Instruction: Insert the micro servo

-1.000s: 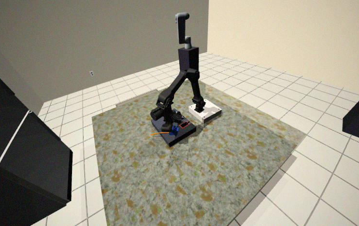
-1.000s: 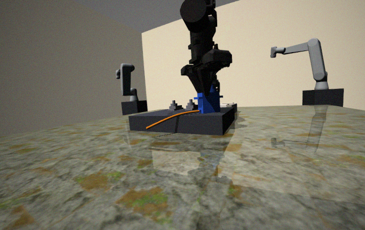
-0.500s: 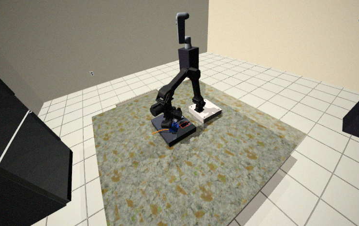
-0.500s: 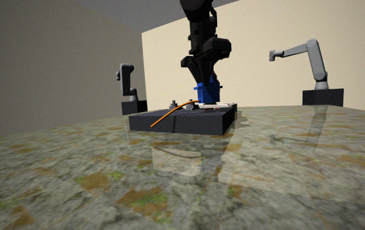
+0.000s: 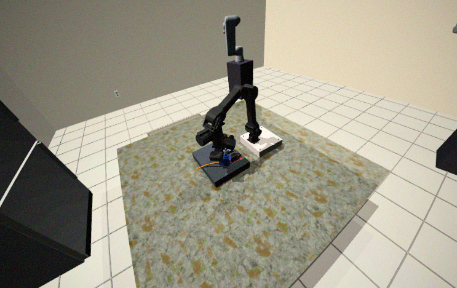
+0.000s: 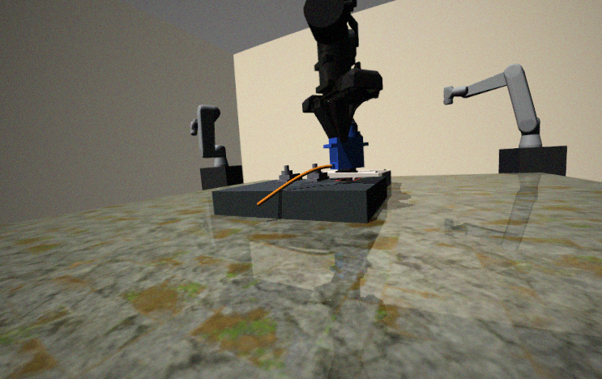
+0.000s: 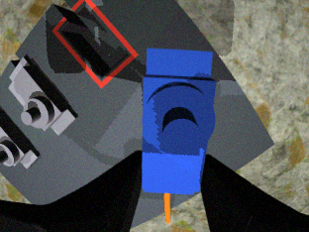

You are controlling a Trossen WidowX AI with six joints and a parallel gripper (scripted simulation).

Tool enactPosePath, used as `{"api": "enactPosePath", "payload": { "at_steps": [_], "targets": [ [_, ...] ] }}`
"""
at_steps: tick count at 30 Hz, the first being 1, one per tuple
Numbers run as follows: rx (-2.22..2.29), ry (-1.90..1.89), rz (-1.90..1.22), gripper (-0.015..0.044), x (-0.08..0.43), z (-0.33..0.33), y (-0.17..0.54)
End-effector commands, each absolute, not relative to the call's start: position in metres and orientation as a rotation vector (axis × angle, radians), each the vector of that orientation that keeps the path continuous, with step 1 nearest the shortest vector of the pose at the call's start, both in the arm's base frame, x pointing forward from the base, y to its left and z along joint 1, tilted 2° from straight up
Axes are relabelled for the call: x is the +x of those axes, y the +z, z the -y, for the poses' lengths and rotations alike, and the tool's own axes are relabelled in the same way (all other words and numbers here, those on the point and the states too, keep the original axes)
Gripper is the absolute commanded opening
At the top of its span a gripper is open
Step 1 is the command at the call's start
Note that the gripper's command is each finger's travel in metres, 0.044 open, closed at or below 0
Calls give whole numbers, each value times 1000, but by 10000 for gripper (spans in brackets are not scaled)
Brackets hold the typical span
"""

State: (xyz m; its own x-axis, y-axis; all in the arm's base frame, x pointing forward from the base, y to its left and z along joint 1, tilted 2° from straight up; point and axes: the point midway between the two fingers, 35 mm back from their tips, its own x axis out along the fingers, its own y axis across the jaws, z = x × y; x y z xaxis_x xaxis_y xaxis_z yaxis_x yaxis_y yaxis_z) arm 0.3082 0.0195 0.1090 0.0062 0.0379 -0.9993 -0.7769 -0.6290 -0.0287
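The blue micro servo (image 5: 224, 160) (image 6: 334, 155) (image 7: 178, 171) is upright, with its output shaft up. My gripper (image 5: 224, 155) (image 6: 341, 136) (image 7: 172, 160) is shut on its body and holds it a little above the dark deck (image 5: 216, 176) (image 6: 324, 203) (image 7: 238, 134). The orange cable (image 5: 205, 164) (image 6: 293, 178) (image 7: 167, 208) trails from the servo, drooping past the deck's edge in the exterior view. The red outline of the empty pocket (image 5: 240, 158) (image 7: 119, 69) lies up and left of the servo in the wrist view, its long side turned diagonally to the servo's. The servo's underside is hidden in the wrist view.
Two grey servos (image 6: 285, 175) (image 6: 315, 176) stand on the deck, left of the held servo in the exterior view and the wrist view. The arm's white base block (image 5: 268, 144) is behind the deck. Other grey arms (image 6: 522, 104) (image 6: 207, 131) stand in the background.
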Motion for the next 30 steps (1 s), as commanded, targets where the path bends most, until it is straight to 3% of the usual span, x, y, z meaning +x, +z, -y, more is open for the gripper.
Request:
{"api": "enactPosePath", "payload": {
  "at_steps": [1, 30],
  "targets": [
    [-1671, 1679, -763, 0, 307, -16, 110],
    [-1109, 1143, -1217, 0, 306, -9, 110]
  ]
}}
